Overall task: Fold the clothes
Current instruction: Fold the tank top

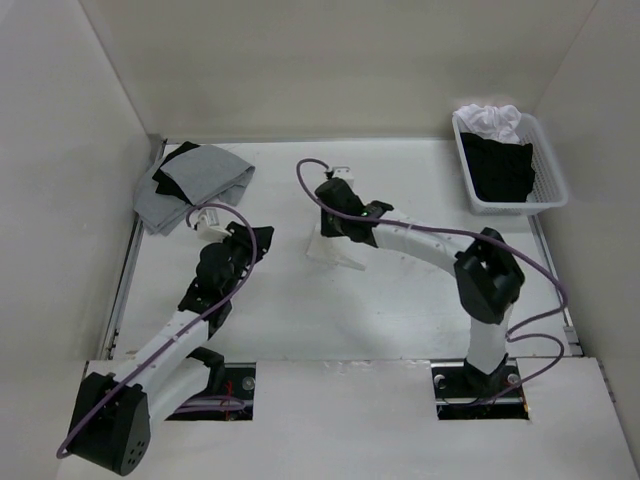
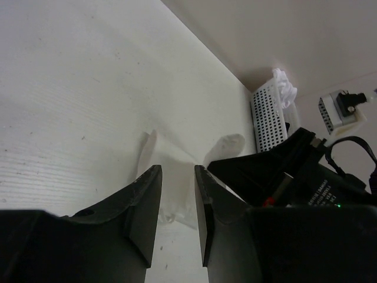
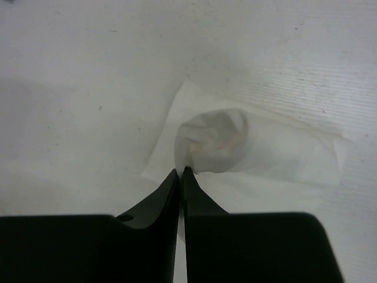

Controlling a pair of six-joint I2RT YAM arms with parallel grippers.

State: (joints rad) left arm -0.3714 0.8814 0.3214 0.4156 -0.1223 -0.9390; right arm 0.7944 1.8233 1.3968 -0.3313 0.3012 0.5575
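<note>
The white top [image 1: 340, 255] lies folded small near the middle of the table [image 1: 300, 310]. The right gripper [image 3: 182, 171] has its jaws pressed almost together, and they pinch a raised bit of the top. The left gripper [image 2: 177, 171] sits at 9 o'clock from the top. Its jaws are open with nothing in them. A basket [image 1: 553, 182] stands at 2 o'clock and a grey cloth [image 1: 205, 190] at 10 o'clock.

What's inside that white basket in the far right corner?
A black garment fills most of the basket, with crumpled white cloth piled at its far end. Whatever lies beneath them is hidden.
</note>
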